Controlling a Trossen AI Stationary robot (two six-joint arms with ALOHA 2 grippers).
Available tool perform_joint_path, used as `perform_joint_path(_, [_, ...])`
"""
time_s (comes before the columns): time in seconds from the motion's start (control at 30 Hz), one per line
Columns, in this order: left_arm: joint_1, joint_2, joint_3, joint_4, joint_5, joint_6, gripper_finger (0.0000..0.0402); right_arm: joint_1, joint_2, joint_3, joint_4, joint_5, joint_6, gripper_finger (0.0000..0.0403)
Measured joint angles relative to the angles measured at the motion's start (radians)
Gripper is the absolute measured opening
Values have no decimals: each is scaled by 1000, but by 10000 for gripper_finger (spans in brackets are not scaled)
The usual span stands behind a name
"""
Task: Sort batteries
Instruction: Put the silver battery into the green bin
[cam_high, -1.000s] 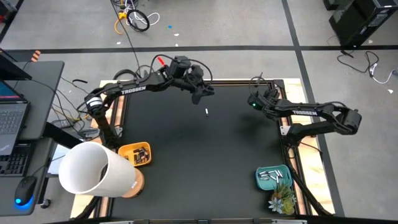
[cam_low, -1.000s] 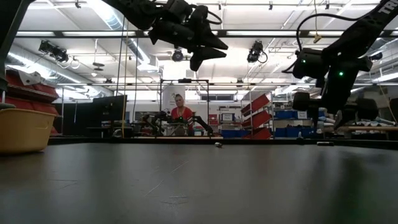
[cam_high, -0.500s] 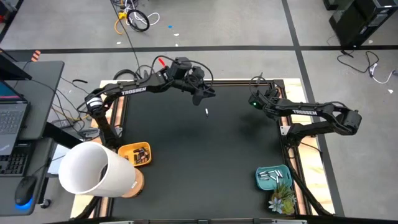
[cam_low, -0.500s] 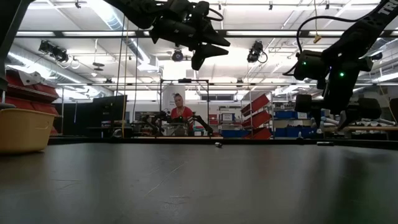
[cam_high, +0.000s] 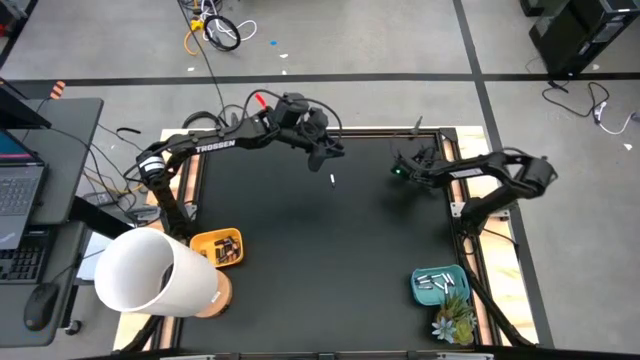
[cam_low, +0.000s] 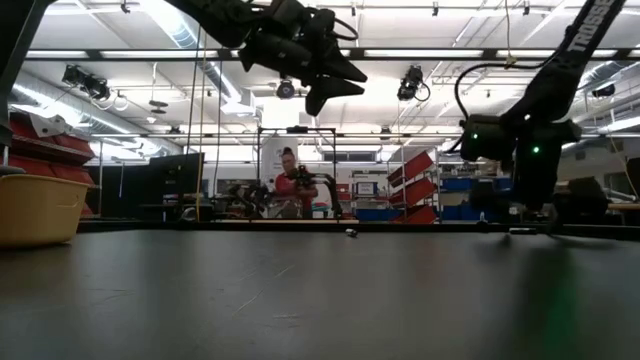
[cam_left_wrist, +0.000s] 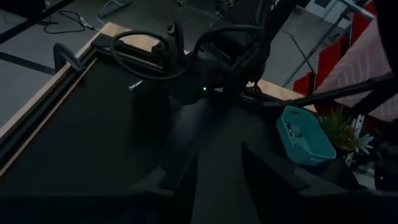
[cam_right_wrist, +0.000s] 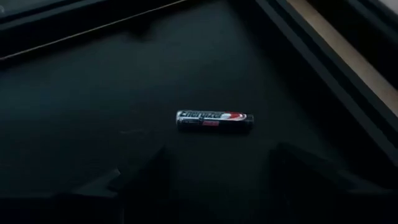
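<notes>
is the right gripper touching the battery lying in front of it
Apart. In the right wrist view, bare mat separates the battery from the open right gripper.

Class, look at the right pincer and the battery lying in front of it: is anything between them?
Nothing visible. In the right wrist view the battery lies alone on the bare black mat, and the right pincer stands open just short of it, fingers apart on either side.

Overhead view evenly lit; low view backlit by ceiling lights; wrist views dim, murky.
</notes>
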Motion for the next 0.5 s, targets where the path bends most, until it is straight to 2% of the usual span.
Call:
perform_joint_path(0.17, [0, 0, -1, -29, 0, 23, 140, 3, 63, 3, 60, 51, -13, 302])
perform_joint_path(0.5, [0, 0, -1, -25, -1, 49, 140, 29, 74, -1, 125, 105, -9, 302])
